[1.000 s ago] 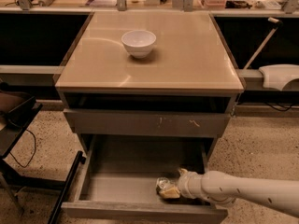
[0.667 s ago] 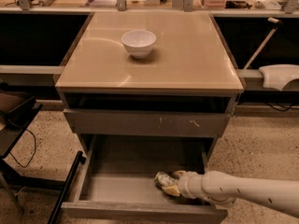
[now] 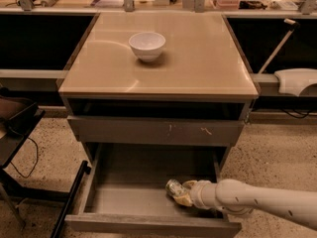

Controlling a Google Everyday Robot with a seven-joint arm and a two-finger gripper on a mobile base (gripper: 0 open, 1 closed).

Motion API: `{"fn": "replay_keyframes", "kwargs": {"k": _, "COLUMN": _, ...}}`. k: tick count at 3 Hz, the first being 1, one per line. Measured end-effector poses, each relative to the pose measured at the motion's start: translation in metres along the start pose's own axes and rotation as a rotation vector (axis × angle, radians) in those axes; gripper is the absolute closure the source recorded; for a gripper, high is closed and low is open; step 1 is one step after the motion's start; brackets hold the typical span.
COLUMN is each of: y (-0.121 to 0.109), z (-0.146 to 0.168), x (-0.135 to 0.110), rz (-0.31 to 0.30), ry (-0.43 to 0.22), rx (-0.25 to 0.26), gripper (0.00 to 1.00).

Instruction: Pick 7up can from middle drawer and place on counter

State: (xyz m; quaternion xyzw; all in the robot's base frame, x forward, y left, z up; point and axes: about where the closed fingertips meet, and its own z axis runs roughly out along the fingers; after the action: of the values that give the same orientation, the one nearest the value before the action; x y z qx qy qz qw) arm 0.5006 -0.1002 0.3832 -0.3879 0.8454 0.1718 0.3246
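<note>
Clasping 7up can (image 3: 174, 187), jaws inside drawer (image 3: 148, 225)

White arm (image 3: 262, 201), yellowish gripper (image 3: 182, 194) in drawer (image 3: 148, 225)

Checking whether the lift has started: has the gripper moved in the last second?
Yes, slightly: the gripper, at the 7up can, sits higher in view, farther from the front panel of the middle drawer.

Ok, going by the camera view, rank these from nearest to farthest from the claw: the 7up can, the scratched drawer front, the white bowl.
1. The 7up can, right at the claw, in the front right part of the open middle drawer.
2. The scratched drawer front, shut, just above the claw.
3. The white bowl, up on the counter, towards the back left.
</note>
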Motion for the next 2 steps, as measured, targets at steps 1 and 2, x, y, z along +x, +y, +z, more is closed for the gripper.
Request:
{"fn": "replay_keyframes", "kwargs": {"k": 1, "y": -0.013, "z": -0.048, "x": -0.045, "rz": -0.054, "ry": -0.073, "rx": -0.001, "gripper": 1.0}}
{"fn": "replay_keyframes", "kwargs": {"k": 2, "y": -0.034, "z": -0.134, "x": -0.092, "rz": -0.082, "ry": -0.156, "rx": 0.021, "gripper": 1.0}}
